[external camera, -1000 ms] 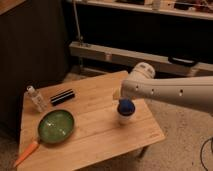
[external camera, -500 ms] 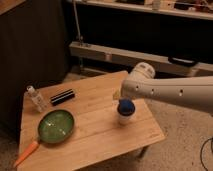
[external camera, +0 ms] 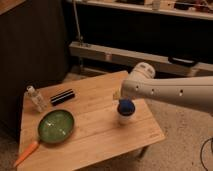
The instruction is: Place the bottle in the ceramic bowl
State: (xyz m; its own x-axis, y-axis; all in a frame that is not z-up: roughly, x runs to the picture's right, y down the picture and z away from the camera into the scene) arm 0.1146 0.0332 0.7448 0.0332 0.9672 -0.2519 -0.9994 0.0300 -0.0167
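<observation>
The bottle (external camera: pixel 36 98), small, clear and white-capped, stands upright near the far left corner of the wooden table (external camera: pixel 95 130). In front of it, at the table's left, sits a frying pan (external camera: pixel 56 125), green inside and with nothing in it. My white arm (external camera: pixel 170 91) reaches in from the right above the table's right half. My gripper (external camera: pixel 119 96) is at the arm's left end, mostly hidden behind the arm, just above a white cup. It is far to the right of both bottle and pan, and nothing shows in its hold.
A flat black bar (external camera: pixel 62 97) lies right of the bottle. A white cup with a blue object (external camera: pixel 126 110) stands under the arm's end. The pan's orange handle points to the front left corner. Dark shelving and a rail stand behind the table.
</observation>
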